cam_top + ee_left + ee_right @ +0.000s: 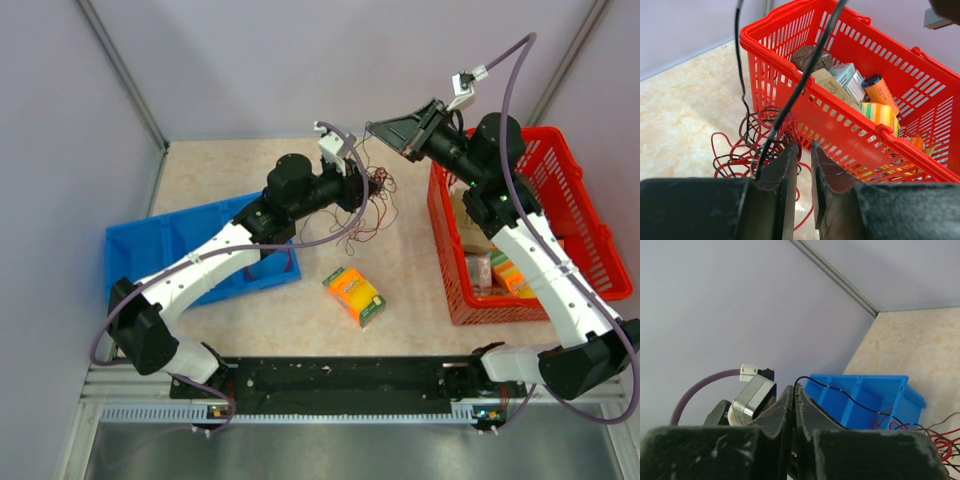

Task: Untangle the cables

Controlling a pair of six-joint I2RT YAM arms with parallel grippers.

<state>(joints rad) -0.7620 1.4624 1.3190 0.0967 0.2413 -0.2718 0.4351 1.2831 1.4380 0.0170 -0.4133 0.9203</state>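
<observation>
Cables (375, 200): a red-and-black clump in the air above the counter (230, 170), centre of the top view, just left of the red basket (590, 170). In the left wrist view the loops hang clear of its slotted wall. Right fingers (782, 405) are pressed together on one black strand (850, 400) and held high, toward the upper middle of the top view. The strand slopes down to the clump. Left fingers (785, 175) are up at the clump, a narrow slit apart, and we cannot tell whether any wire sits in that slit. We judge the step in hand to be drawing this single strand free. Advice to ourselves: pull slowly along the strand's own line, anchor the clump with the left fingers so it does not rise whole, ease off if loops tighten, and steer clear of the basket slots, where a loop could snag.
</observation>
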